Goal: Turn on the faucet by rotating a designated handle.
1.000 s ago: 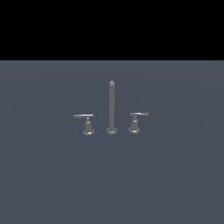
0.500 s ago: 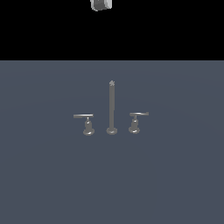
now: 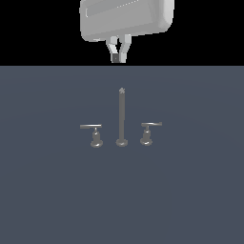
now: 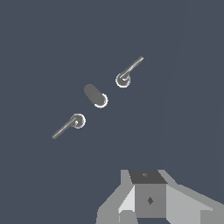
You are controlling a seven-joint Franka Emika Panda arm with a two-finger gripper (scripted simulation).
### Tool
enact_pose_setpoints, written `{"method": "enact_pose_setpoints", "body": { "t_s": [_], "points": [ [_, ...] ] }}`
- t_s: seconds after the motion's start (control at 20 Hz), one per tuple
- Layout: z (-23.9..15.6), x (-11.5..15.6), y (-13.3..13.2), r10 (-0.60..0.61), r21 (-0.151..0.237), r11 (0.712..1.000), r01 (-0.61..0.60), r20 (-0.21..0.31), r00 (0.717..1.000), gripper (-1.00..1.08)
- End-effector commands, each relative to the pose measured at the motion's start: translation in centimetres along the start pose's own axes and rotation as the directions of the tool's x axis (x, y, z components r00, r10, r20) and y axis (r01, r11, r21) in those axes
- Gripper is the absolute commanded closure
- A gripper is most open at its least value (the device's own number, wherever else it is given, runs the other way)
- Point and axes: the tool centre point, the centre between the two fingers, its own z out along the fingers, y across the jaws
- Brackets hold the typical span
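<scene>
The gripper (image 3: 118, 54), fingers together, hangs far above the faucet (image 3: 121, 116). The designated handle (image 3: 149, 132), right of the spout, looks rigid, slick metal; push its thin bar's tip.

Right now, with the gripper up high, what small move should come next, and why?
Probably lower the gripper toward the designated handle, on the exterior view's right of the spout rod. The fingertips look nearly together and far above the faucet, touching nothing.

A flat dark grey-blue surface (image 3: 52, 190) carries a small grey faucet (image 3: 121, 119) and its two low handles.
</scene>
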Motion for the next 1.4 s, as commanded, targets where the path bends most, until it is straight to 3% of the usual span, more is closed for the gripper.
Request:
{"method": "enact_pose_setpoints", "body": {
  "t_s": [0.0,0.3,0.6,1.35],
  "points": [
    [1.7,1.4,-0.5,0.064,0.002,0.998,-0.064,-0.001,0.998,1.08],
    [5.7,4.9,-1.4,0.212,0.004,0.977,-0.212,-0.001,0.977,1.08],
    [9.8,8.7,-1.7,0.358,0.005,0.934,-0.358,-0.001,0.934,1.08],
    [19.1,17.5,0.0,0.664,0.008,0.747,-0.664,-0.004,0.747,1.08]
  ]
}}
